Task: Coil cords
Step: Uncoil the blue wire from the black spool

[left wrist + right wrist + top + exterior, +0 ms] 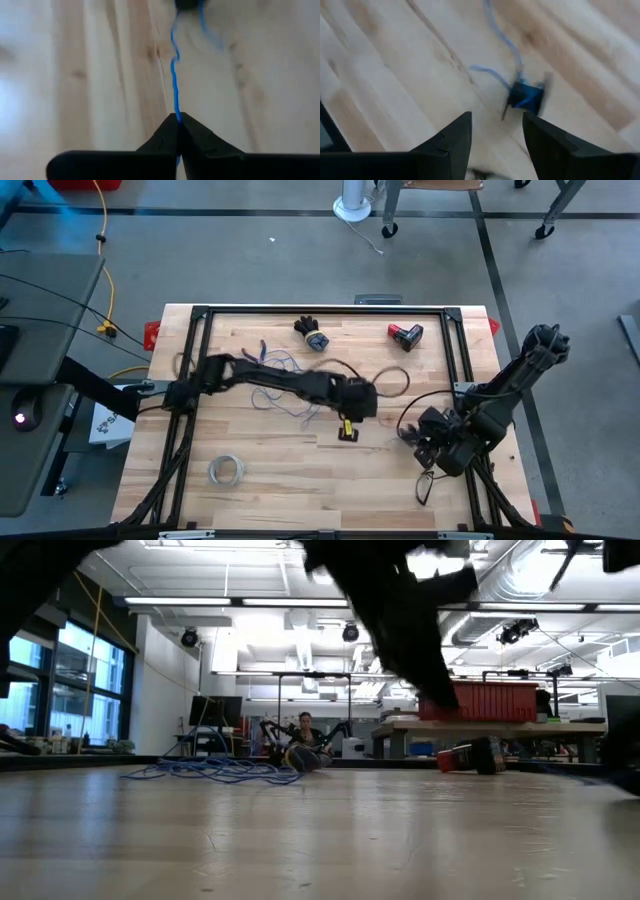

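The thin blue wire lies in a loose tangle (280,370) on the wooden table, left of centre; it also shows in the low view (215,770). One strand (174,75) runs from my left gripper (177,120), shut at the table's middle (348,428), to a small dark black-blue spool (525,96). The spool rests on the table and shows at the edge of the left wrist view (187,4). My right gripper (497,135) is open and empty at the right (420,442), with the spool a little ahead of its fingertips. My left gripper pinches a single strand of the wire (175,111) between its two fingertips. The fingers lie along the strand. From them the wire runs wavy and slack over the table toward the spool.
A dark round object with blue (312,333) and a red object (405,335) lie near the far edge. A whitish ring of tape (227,470) lies near the front left. A black frame (200,315) borders the table. A yellow cable (105,270) runs on the floor.
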Controlling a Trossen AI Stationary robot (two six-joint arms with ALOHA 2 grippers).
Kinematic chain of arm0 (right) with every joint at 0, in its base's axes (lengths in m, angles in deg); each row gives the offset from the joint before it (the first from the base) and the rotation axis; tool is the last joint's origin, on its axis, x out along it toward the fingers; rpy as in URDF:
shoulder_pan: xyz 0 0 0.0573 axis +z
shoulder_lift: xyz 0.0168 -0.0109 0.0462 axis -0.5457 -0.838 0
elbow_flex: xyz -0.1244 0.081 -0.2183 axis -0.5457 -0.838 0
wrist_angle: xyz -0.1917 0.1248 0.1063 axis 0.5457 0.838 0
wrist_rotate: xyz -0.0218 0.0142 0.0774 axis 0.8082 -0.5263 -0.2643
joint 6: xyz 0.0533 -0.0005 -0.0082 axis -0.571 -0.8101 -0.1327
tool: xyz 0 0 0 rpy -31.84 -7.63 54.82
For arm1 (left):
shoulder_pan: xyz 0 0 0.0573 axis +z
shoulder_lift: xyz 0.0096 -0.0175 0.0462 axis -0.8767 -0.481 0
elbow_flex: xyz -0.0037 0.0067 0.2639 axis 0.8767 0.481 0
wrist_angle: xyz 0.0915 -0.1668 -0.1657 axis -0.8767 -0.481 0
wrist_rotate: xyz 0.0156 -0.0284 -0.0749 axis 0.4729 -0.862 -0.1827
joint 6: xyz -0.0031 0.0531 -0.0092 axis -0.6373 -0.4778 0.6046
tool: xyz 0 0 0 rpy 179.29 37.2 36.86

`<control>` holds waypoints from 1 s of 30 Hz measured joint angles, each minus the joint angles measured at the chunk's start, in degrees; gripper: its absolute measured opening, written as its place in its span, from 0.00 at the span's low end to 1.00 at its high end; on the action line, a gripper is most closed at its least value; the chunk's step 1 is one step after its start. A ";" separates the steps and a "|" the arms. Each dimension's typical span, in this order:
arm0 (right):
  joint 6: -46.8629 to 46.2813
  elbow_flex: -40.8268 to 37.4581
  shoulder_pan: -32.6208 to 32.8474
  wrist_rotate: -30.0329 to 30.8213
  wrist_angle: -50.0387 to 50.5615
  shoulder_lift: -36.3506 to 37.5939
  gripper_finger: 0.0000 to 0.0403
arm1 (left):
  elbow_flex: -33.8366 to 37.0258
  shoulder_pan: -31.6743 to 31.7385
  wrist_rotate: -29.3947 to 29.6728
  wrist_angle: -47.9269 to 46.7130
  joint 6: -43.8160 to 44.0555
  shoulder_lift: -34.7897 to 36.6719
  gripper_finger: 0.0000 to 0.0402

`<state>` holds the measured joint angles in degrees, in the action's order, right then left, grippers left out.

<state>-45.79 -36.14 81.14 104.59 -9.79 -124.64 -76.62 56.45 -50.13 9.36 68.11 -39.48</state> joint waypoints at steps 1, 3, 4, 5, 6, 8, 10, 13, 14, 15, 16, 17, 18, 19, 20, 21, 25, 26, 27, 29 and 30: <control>0.02 0.53 0.01 1.96 0.03 0.02 0.42 | -0.08 0.00 0.04 -1.04 -0.85 2.64 0.00; 0.48 2.20 0.00 6.18 0.59 0.01 0.42 | -0.29 0.19 0.04 -2.22 -2.49 7.88 0.00; 1.01 3.23 -0.02 8.28 1.06 0.02 0.42 | -0.29 0.32 0.08 -2.78 -2.94 10.61 0.00; 1.64 4.06 -0.06 10.28 1.14 0.04 0.42 | -0.27 0.46 0.18 -3.23 -3.18 13.09 0.00; 2.19 4.83 -0.15 12.10 1.14 0.04 0.42 | -0.25 0.58 0.57 -3.29 -3.17 15.65 0.00; 3.56 6.31 -0.72 14.86 1.17 0.04 0.42 | -0.22 0.83 2.20 -3.00 -3.06 20.52 0.00; 4.86 7.62 -1.71 16.63 1.02 0.06 0.42 | -0.24 1.09 4.70 -2.35 -2.61 25.26 0.00; 6.76 8.72 -3.60 18.09 0.81 0.06 0.42 | -0.33 1.16 8.25 -1.05 -1.72 30.91 0.00; 8.11 9.05 -4.38 18.51 0.35 0.06 0.42 | -0.31 1.16 9.24 -0.66 -1.45 32.62 0.00; 9.47 9.34 -5.09 18.98 -0.06 0.04 0.42 | -0.27 1.14 10.02 -0.51 -1.34 33.76 0.00; 10.75 9.58 -5.86 19.31 -0.52 0.05 0.42 | -0.24 1.14 10.73 -0.14 -1.19 35.16 0.00; 12.06 9.74 -6.66 19.64 -1.59 0.06 0.42 | -0.18 1.10 11.55 -0.02 -1.18 36.38 0.00; 13.47 9.88 -7.48 19.79 -2.89 0.06 0.42 | -0.18 0.96 12.59 0.53 -1.19 37.52 0.00; 15.26 9.89 -8.30 19.92 -4.86 0.06 0.42 | -0.30 0.85 13.55 0.96 -1.18 38.88 0.00; 17.61 9.89 -9.08 19.92 -7.27 0.06 0.42 | -0.71 0.80 14.19 0.89 -1.16 39.79 0.00; 20.43 9.90 -9.85 19.79 -10.04 0.06 0.42 | -1.31 0.76 14.40 1.50 -1.16 40.66 0.00; 31.67 9.91 -12.83 16.78 -21.36 -0.20 0.42 | -5.28 0.76 14.55 2.81 -1.18 41.86 0.00; 32.36 9.91 -13.74 16.22 -22.95 -0.20 0.42 | -6.41 0.76 14.55 3.19 -1.16 41.84 0.00; 32.49 9.91 -14.79 16.28 -24.39 -0.20 0.42 | -7.64 0.74 14.55 3.20 -1.20 41.84 0.00; 31.05 9.93 -16.53 16.81 -26.34 -0.18 0.42 | -9.73 0.74 14.55 3.04 -1.20 41.88 0.00; 31.02 9.93 -17.38 16.92 -27.42 -0.18 0.42 | -10.29 0.74 14.55 3.19 -1.23 41.96 0.00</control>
<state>-14.77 -26.20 63.76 121.51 -37.21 -124.83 -86.91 57.20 -35.58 12.54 66.88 2.48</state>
